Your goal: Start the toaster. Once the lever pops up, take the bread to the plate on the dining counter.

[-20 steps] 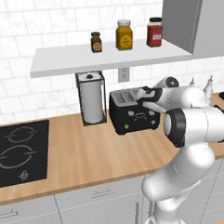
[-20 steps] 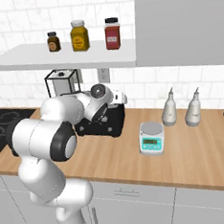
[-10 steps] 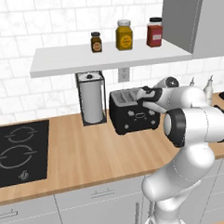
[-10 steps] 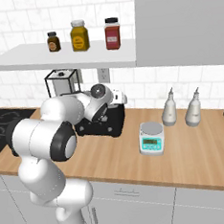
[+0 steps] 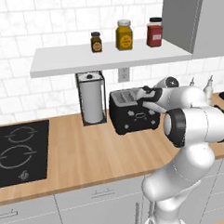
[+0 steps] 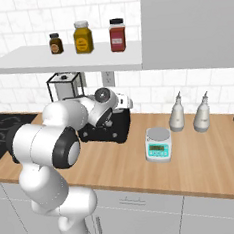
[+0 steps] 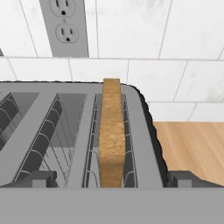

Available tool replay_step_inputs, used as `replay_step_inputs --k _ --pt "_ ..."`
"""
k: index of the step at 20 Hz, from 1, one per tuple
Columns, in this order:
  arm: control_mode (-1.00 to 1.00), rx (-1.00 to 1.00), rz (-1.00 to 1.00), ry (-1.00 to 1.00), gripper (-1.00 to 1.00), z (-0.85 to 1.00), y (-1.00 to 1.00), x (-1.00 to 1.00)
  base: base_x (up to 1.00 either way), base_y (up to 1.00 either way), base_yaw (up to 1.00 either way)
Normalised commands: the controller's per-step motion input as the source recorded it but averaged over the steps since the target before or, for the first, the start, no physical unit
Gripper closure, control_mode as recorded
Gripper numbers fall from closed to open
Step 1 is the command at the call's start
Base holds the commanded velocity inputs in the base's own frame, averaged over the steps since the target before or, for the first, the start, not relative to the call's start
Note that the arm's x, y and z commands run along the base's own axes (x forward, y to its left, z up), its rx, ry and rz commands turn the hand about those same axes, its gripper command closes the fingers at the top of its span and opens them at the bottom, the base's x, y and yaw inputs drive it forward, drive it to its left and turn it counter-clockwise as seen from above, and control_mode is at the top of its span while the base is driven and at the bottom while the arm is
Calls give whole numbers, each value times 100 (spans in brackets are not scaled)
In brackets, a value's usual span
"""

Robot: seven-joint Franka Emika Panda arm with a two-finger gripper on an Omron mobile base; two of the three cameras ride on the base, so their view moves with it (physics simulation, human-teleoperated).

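— Where is the bread (image 7: 111,135)?

— It stands on edge in the right-hand slot of the toaster (image 7: 140,131), as the hand view frames it. Its tan top edge rises above the slot's wire guides, and the slot beside it, to the left, holds only its own wire guides.

— And the toaster itself?

— The black box sits on the wood-topped counter (image 5: 88,152) against the white tiled wall, just beside a paper-towel roll in a black wire holder (image 5: 91,98). Small pale controls show on its front face in the left base view. A wall outlet (image 7: 65,26) sits on the tiles directly behind it.

— What is the gripper (image 7: 111,181) doing?

— It hovers over the toaster's top, jaws spread wide, one dark fingertip (image 7: 37,179) on each side of the bread slot. Nothing is between them but the slice below; they grip nothing. The white arm reaches across from the base to the toaster's right end.

— Anything else nearby?

— A shelf (image 5: 106,58) above carries three jars. A black cooktop (image 5: 18,151) lies well to the left. On the right base view, a small kitchen scale (image 6: 158,144) and two pale bottles (image 6: 177,112) stand to the right of the toaster.
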Motion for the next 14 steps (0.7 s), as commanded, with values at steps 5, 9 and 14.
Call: replay_step_inputs --k 5,9,14 --pt "-100 0 0 0 -100 0 0 0 0 0 0" --pt "-100 0 0 0 -100 0 0 0 0 0 0" --pt "-100 0 0 0 -100 0 0 0 0 0 0"
